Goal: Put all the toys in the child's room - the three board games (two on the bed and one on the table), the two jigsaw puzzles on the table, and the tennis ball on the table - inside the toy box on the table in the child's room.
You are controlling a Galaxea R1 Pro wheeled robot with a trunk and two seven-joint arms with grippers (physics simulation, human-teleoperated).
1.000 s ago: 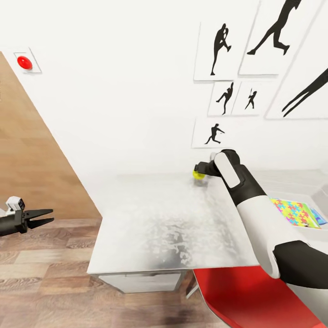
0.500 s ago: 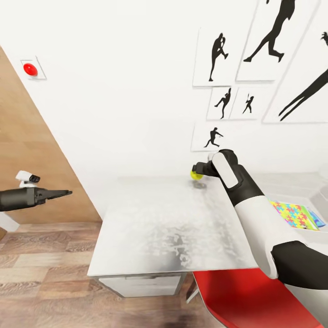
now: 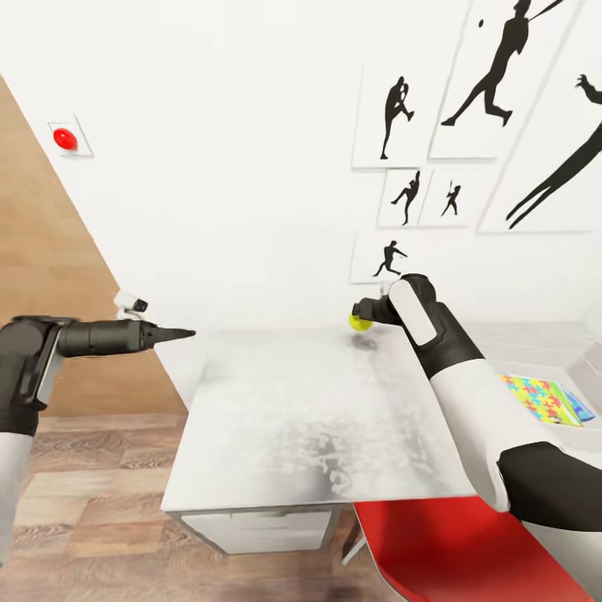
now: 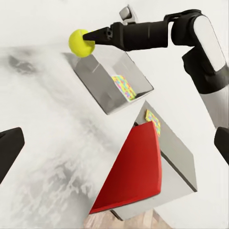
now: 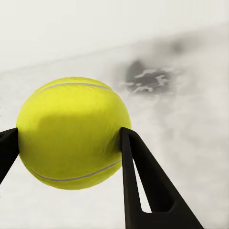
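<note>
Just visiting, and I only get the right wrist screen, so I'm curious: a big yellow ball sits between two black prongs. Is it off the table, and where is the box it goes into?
Observer: It looks lifted. The head view shows the tennis ball in the right gripper above the white table, with its shadow beneath it.
Visitor: And the box?
Observer: The toy box sits further along the table, on the robot's right, with a jigsaw puzzle inside.
Visitor: What's the other arm doing?
Observer: The left gripper hovers by the table's left edge, holding nothing.
</note>
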